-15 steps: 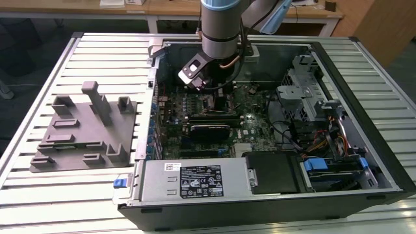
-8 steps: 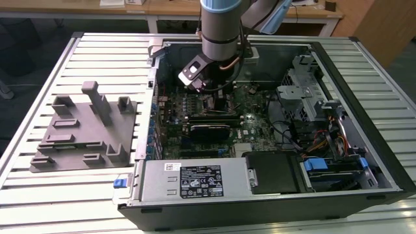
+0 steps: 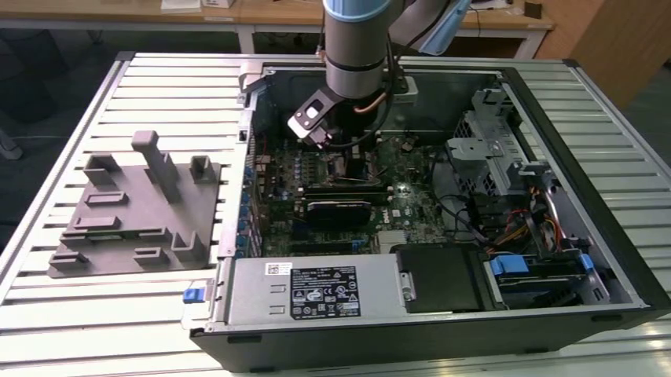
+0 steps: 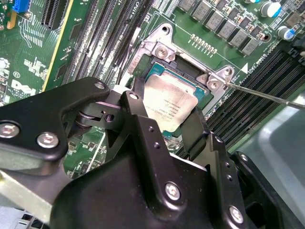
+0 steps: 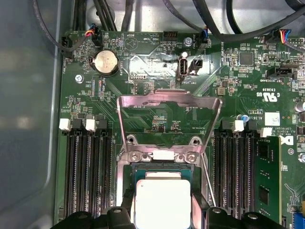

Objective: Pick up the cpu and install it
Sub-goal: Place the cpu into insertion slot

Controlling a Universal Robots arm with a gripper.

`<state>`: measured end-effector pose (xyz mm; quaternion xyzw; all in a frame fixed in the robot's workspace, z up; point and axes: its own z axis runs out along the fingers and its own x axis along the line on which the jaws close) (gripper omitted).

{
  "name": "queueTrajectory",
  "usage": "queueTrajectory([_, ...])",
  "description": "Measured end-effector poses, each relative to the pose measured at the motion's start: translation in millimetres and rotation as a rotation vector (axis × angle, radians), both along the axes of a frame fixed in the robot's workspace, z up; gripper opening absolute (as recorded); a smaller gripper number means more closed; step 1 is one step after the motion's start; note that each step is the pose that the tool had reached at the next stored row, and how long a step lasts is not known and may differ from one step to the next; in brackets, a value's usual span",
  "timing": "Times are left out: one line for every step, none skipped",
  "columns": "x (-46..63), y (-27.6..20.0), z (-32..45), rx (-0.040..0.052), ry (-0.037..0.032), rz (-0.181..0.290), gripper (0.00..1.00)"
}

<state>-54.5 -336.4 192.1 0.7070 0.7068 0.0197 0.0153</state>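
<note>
gripper [image 4: 164, 109] hangs low inside the open computer case [image 3: 629, 271], its two black fingers [image 4: 138, 112] drawn in to the width of the cpu [image 4: 169, 102] and clamped on two opposite edges of it. held so, the cpu lies flat in the socket [image 4: 159, 50] on the motherboard [image 5: 157, 124], toward the board's edge by the case's far wall in the exterior view, between two banks of memory slots [image 5: 86, 176]. the socket's metal load plate [image 5: 169, 99] stands flipped open just beside it.
</note>
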Motion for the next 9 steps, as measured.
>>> queueTrajectory([0.4, 0.1, -0.1, 0.0000, -0.0001, 0.000, 0.54])
queueTrajectory([0.8, 0.3, -0.1, 0.0000, 0.0000, 0.000, 0.54])
queueTrajectory([0.9, 0.4, -0.1, -0.0002, 0.0001, -0.002, 0.54])
queueTrajectory([0.9, 0.4, -0.1, -0.0002, 0.0001, -0.003, 0.54])
queueTrajectory([0.9, 0.4, -0.2, -0.0004, 0.0003, -0.004, 0.54])
queueTrajectory([1.0, 0.4, -0.3, -0.0004, 0.0002, -0.005, 0.54])
queueTrajectory([1.0, 0.5, -0.4, -0.0003, 0.0002, -0.005, 0.54])
queueTrajectory([1.0, 0.5, -0.4, -0.0003, 0.0002, -0.005, 0.55])
queueTrajectory([1.0, 0.5, -0.4, -0.0003, 0.0001, -0.005, 0.55])
